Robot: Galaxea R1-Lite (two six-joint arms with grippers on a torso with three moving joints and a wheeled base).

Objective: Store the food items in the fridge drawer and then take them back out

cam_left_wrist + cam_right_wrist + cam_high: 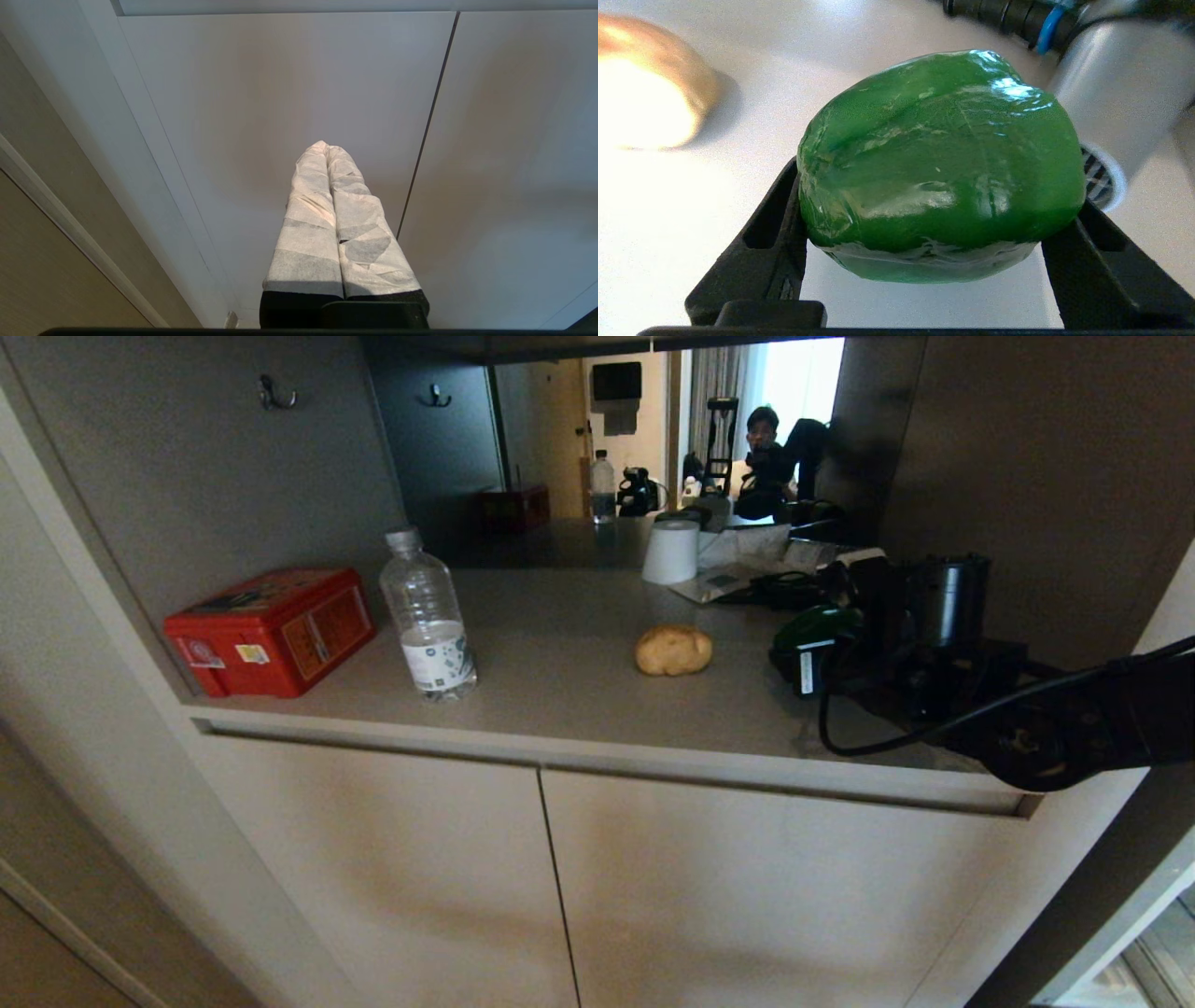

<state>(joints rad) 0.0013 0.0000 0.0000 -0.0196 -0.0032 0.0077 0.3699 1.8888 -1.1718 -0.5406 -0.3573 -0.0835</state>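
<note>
My right gripper [938, 191] is shut on the glossy green bell pepper [938, 158], one black finger against each side of it, low over the grey counter [560, 644]. In the head view the pepper [810, 623] shows at the counter's right, half hidden by the right gripper [822, 649] and its arm. The tan potato [673, 650] lies on the counter just left of it and appears as a bright lump [640, 93] in the right wrist view. My left gripper [325, 145] hangs shut and empty before the beige cabinet doors [303, 93]. The fridge drawer is out of view.
A red box [271, 630] and a clear water bottle [429, 616] stand at the counter's left. A white cup [670, 551], papers and a metal cylinder [948, 597] crowd the back right, close behind the pepper. A mirror at the back reflects a person.
</note>
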